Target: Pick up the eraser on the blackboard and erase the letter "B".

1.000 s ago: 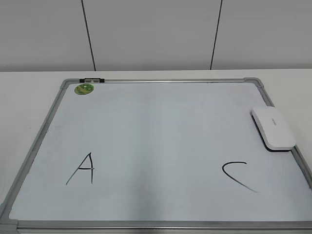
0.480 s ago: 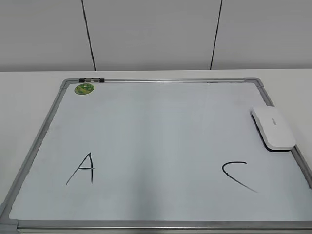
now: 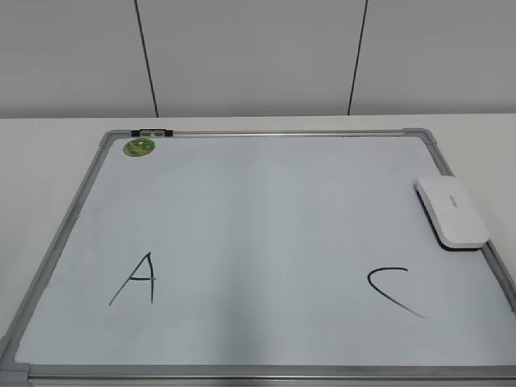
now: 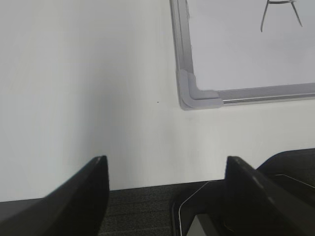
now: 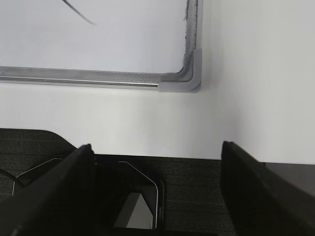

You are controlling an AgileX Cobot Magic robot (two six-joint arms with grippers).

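Note:
The blackboard (image 3: 258, 133) is a white board with a grey frame lying flat on the table. The white eraser (image 3: 451, 211) lies on its right edge. A black "A" (image 3: 137, 280) is at the lower left and a black "C" (image 3: 393, 291) at the lower right. No letter "B" shows between them. Neither gripper shows in the exterior view. My left gripper (image 4: 165, 169) is open and empty over the table's front edge, near the board's corner (image 4: 194, 93). My right gripper (image 5: 156, 157) is open and empty near the board's other front corner (image 5: 189, 78).
A small green round magnet (image 3: 139, 147) and a small black clip (image 3: 151, 132) sit at the board's far left corner. White table (image 3: 48, 153) surrounds the board. A grey panelled wall (image 3: 258, 56) stands behind. Dark robot base parts (image 5: 138, 196) lie below the table edge.

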